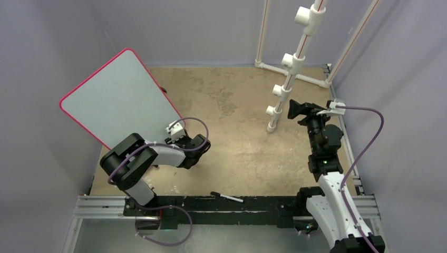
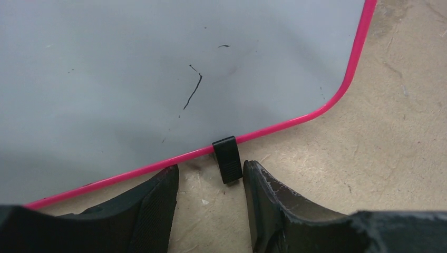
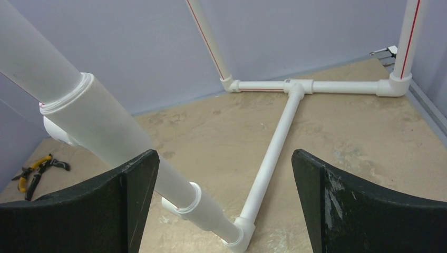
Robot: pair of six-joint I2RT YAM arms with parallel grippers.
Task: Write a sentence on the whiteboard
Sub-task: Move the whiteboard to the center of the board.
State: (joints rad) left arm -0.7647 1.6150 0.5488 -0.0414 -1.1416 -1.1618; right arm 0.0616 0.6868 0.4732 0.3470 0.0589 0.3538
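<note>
Marker (image 1: 226, 197) lies nearest, on the tabletop (image 1: 242, 147) just ahead of the rail, between the arms and touched by neither. It looks light, slim and apt to roll, so mid-barrel seems the place to take it. Beyond, the left end effector (image 2: 211, 176) is released and grasps nothing, its jaws parted just short of a black foot (image 2: 227, 159) on the pink rim of the whiteboard (image 2: 132, 63). The board sits askew at the far left, bearing only stray marks (image 2: 193, 90). It is probably stiff, light and slick, and may slide under pen pressure, so steady it at the rim. On the right, the right end effector (image 3: 224, 158) is released wide and empty, facing a pipe frame (image 3: 274, 142) that crowds its reach. Pliers (image 3: 37, 171) lie close together.
</note>
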